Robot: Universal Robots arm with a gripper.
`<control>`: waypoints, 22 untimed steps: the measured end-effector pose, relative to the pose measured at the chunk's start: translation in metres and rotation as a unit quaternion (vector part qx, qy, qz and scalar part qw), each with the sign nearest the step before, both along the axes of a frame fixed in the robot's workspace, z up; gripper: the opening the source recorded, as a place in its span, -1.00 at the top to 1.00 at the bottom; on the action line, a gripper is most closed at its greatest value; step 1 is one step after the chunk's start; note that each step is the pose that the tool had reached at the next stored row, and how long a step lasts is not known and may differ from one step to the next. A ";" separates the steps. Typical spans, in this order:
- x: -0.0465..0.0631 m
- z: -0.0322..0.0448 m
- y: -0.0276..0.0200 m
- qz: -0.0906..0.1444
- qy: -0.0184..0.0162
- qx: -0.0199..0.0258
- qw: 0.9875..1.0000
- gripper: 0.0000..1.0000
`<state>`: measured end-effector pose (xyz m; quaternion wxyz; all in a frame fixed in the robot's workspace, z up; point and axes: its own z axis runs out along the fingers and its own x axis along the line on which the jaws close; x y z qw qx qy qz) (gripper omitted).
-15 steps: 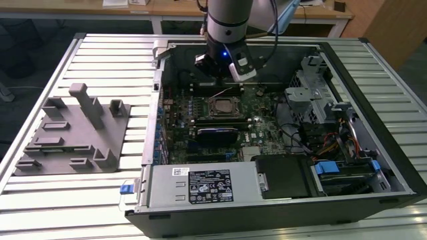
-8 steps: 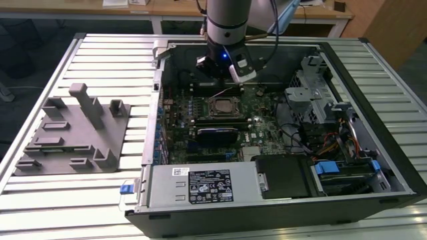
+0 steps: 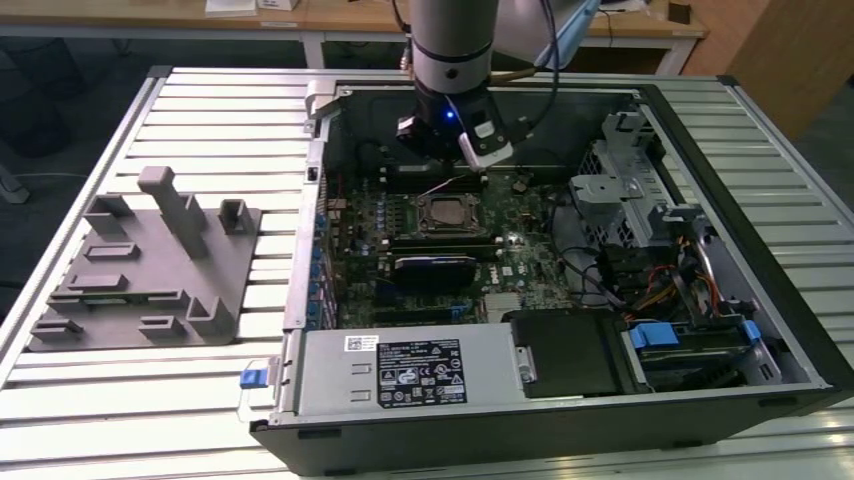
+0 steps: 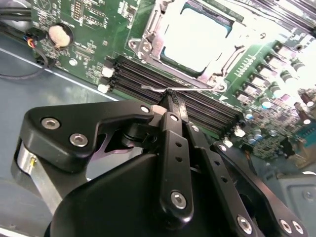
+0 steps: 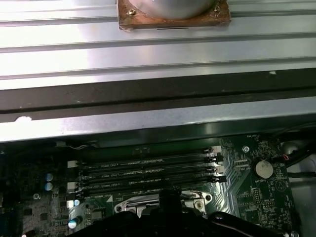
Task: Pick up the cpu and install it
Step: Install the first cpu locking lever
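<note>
- One pale silvery square cpu (image 4: 197, 39) is sitting in the metal-framed socket (image 3: 445, 214) on the one green motherboard (image 4: 98, 29).
- The black gripper (image 4: 170, 98) is pinching its fingers together on a thin wire lever (image 4: 173, 89).
- The cpu is lying just beyond the fingertips, apart.

exterior view high, looking down on open computer case (image 3: 561, 260), both wrist views close above its motherboard (image 4: 98, 29)
</note>
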<state>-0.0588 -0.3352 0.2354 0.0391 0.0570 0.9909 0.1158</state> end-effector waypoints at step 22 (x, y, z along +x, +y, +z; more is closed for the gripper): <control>-0.011 -0.0172 0.0001 -0.022 -0.052 0.000 0.998 0.79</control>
